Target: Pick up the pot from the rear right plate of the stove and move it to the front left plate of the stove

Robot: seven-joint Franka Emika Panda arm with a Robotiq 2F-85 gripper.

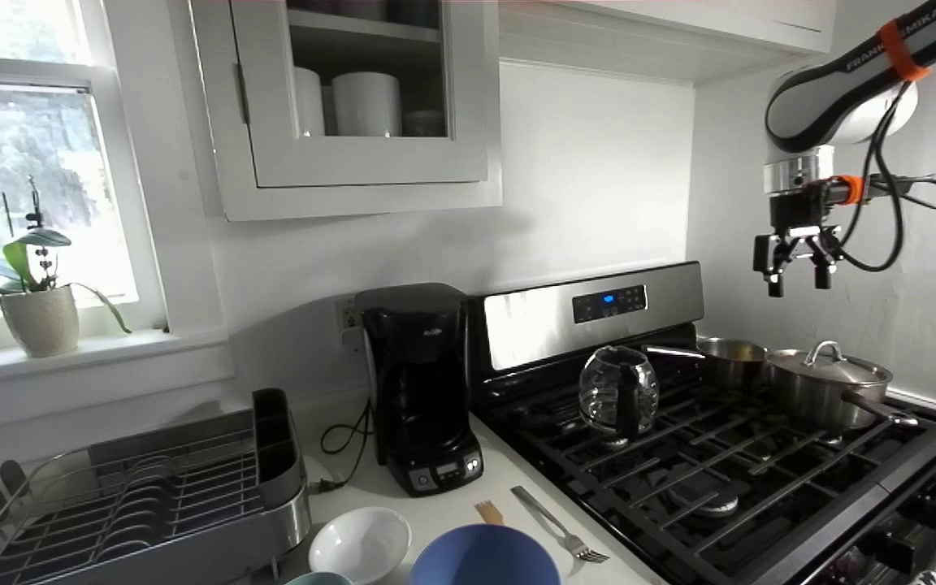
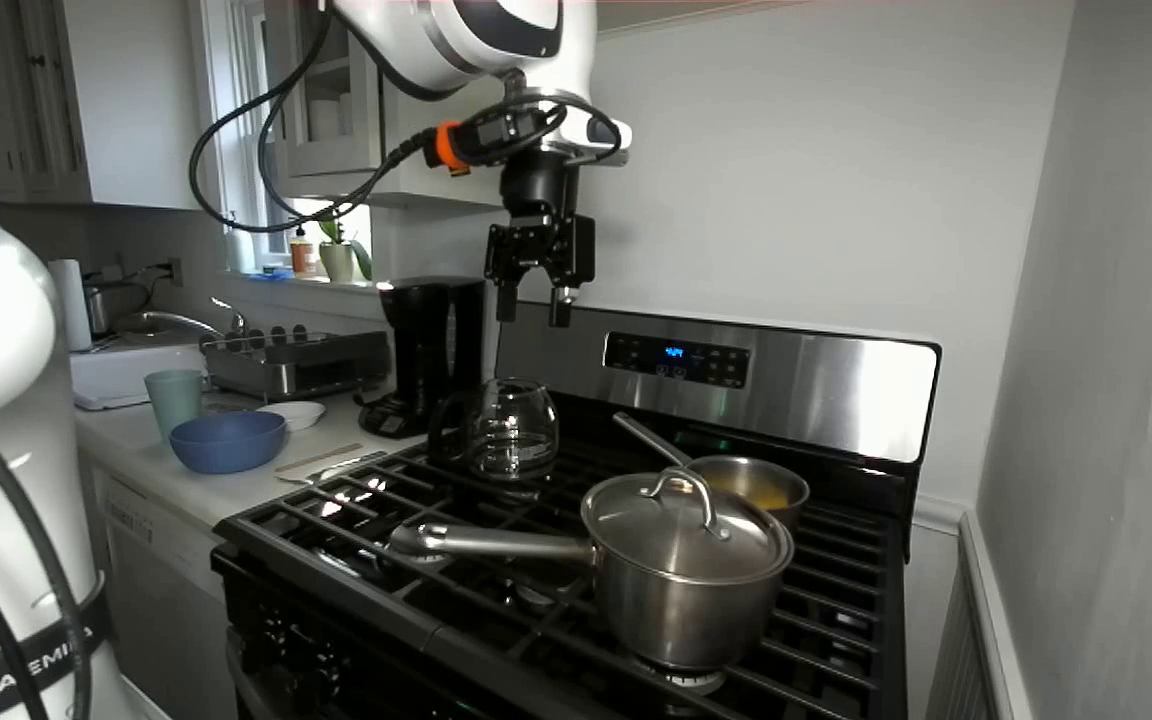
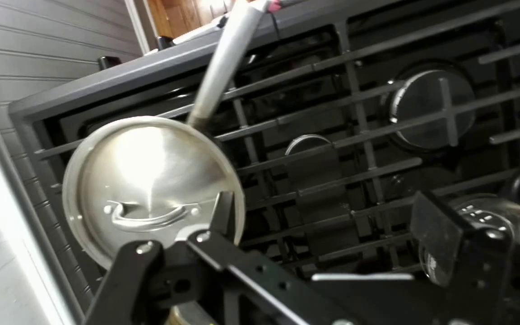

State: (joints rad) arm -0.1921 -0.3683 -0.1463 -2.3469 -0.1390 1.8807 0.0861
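The pot (image 1: 730, 372), a small metal saucepan with a yellowish inside, rests on the rear right plate at the back of the stove (image 2: 836, 405). Its straight handle (image 2: 648, 437) points toward the stove's left side. In the wrist view only a sliver of the pot (image 3: 191, 314) shows beneath the gripper linkage. The front left plate (image 1: 714, 497) shows its round burner (image 3: 434, 108) under the grate bars. High above the stove, apart from everything, hangs my gripper (image 1: 799, 282), also visible in the other views (image 2: 533, 308). Its fingers (image 3: 438, 225) stand wide apart, nothing between them.
A larger lidded pot (image 2: 686, 600) stands front right, close to the saucepan; its long handle (image 2: 511, 542) reaches over the grate toward the left. A glass carafe (image 1: 616, 394) occupies the rear left. The coffee maker (image 1: 419, 382) is beside the stove, and a wall (image 2: 1116, 400) bounds the right.
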